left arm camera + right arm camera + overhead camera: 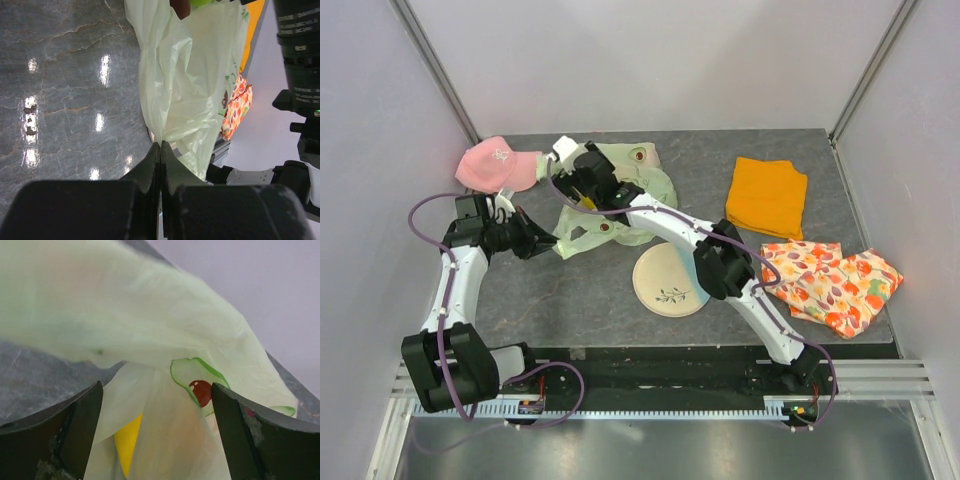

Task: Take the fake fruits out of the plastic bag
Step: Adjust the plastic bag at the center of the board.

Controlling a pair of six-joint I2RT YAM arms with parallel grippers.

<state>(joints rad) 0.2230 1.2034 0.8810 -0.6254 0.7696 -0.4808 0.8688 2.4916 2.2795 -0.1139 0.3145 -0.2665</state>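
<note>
left hand (160,146) pinched shut on near-left corner of plastic bag (650,180) | bag far-left on worktop (580,290), long axis near-left to far-right | fake fruits (129,442) mostly hidden inside, one yellow showing through film | bag print blurred, unreadable | right hand (155,390) spread wide astride bag, gripping nothing

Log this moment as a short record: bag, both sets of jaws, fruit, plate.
plastic bag: crumpled, translucent pale green
left jaws: shut on the bag's edge
right jaws: open, bag folds between them, not gripping
yellow fruit: showing among the bag's folds; kind unclear
plate: near side of the bag, no fruit visible on it
fruit out of the bag: none seen
</note>
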